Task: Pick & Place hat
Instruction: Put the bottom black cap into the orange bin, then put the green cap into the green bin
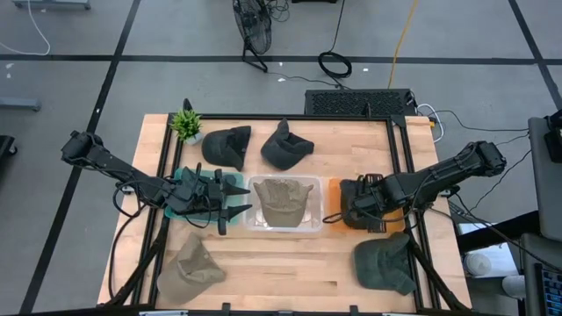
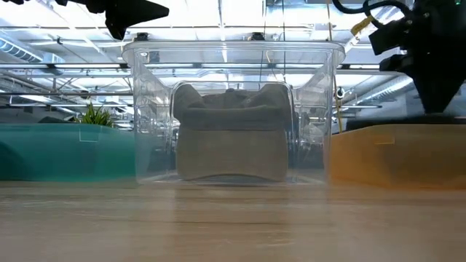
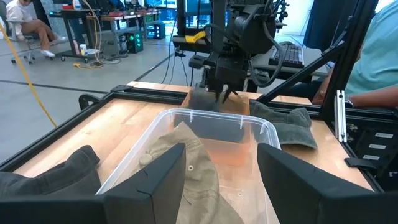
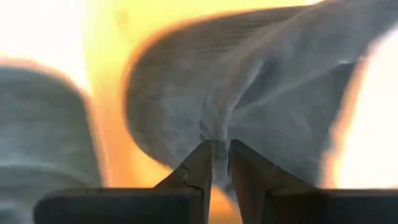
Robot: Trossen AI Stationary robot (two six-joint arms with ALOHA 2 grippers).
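Observation:
A dark grey hat (image 1: 358, 195) is at the orange bin (image 1: 333, 188) on the table's right. My right gripper (image 1: 346, 211) is down at it, shut on its cloth. That hat shows under that gripper in the left wrist view (image 3: 210, 101) and fills the right wrist view (image 4: 249, 81). My left gripper (image 1: 232, 202) hovers open over the teal bin (image 1: 180, 179), by the left wall of the clear bin (image 1: 285, 230). It touches nothing. A tan hat (image 1: 283, 200) lies inside the clear bin. My right gripper pinches a raised fold of the dark hat's cloth (image 4: 214, 138) between its two fingertips (image 4: 198, 163). It comes from above, slanting from the table's right. The cloth spreads out beyond the fingers over the orange bin; I cannot tell whether the hat is lifted clear.
Two dark hats (image 1: 226, 145) (image 1: 285, 145) lie at the far side, beside a small plant (image 1: 186, 123). A tan hat (image 1: 191, 268) lies near left and a green hat (image 1: 384, 263) near right. A person sits beyond the table's right edge (image 3: 379, 56).

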